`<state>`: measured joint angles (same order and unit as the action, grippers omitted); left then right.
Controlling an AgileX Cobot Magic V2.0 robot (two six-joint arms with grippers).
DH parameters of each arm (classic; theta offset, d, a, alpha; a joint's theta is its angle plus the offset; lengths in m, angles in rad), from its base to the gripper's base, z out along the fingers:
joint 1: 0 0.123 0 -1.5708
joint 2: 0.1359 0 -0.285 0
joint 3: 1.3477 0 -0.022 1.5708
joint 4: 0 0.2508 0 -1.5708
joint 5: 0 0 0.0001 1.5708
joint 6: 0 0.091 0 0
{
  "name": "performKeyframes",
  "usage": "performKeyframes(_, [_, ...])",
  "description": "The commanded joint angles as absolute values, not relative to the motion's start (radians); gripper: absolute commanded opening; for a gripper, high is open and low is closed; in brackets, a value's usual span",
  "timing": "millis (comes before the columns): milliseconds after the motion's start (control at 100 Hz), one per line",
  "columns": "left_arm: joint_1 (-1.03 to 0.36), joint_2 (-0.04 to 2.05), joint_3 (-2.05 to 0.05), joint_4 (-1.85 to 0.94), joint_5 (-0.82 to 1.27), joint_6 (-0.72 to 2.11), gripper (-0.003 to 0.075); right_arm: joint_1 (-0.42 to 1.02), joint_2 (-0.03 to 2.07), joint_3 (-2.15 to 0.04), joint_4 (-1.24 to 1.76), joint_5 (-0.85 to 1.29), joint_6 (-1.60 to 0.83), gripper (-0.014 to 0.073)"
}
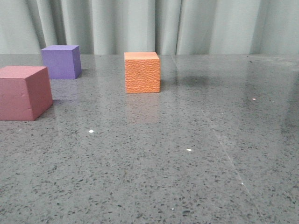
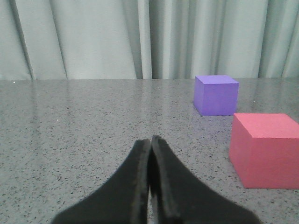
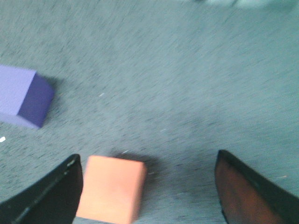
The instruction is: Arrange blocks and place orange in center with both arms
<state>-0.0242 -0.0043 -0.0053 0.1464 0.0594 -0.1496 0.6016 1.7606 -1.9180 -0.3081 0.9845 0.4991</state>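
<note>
With the right gripper [image 3: 148, 186] wide open above the orange foam cube with pebbled surface [image 1: 142, 72], which stands free mid-table [image 1: 196, 177], we should center it before closing, while the left gripper [image 2: 150, 145] rests closed.

Pink-red cube [image 1: 24, 92] cut off left

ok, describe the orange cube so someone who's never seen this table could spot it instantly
On the grey speckled stone table before the pale curtain, three cubes stand apart. The orange pebbled-surface cube sits alone near the middle in the front view, right of the smooth purple cube and the nearer dusty pink-red cube. Only it is orange with a leathery grain.
</note>
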Motion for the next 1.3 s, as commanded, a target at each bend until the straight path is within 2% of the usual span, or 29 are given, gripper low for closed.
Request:
performKeyframes(0, [-0.03, -0.037, 0.051, 0.139, -0.015, -0.157, -0.0019, 0.602, 1.649, -1.914, -0.422, 0.967, 0.484, 0.0512])
performKeyframes(190, [-0.03, -0.037, 0.051, 0.139, -0.015, -0.157, -0.0019, 0.593, 1.488, -1.747, -0.453, 0.955, 0.438, 0.03])
performKeyframes(390, [-0.03, -0.037, 0.051, 0.139, -0.015, -0.157, -0.0019, 0.531, 1.28, -1.446, -0.485, 0.854, 0.439, 0.0031])
performKeyframes(490, [-0.03, -0.037, 0.051, 0.139, -0.015, -0.157, -0.0019, 0.479, 1.168, -1.291, -0.485, 0.79, 0.456, -0.0074])
performKeyframes(730, [-0.03, -0.037, 0.051, 0.139, -0.015, -0.157, -0.0019, 0.335, 0.883, -0.951, -0.485, 0.646, 0.509, -0.0068])
performKeyframes(880, [-0.03, -0.037, 0.051, 0.139, -0.015, -0.157, -0.0019, 0.3, 0.733, -0.774, -0.492, 0.619, 0.508, -0.0068])
performKeyframes(1080, [-0.03, -0.037, 0.051, 0.139, -0.015, -0.157, -0.0019, 0.3, 0.554, -0.646, -0.492, 0.653, 0.508, -0.0068])
performKeyframes(1290, [-0.03, -0.037, 0.051, 0.139, -0.015, -0.157, -0.0019, 0.3, 0.506, -0.621, -0.492, 0.704, 0.508, -0.0068])
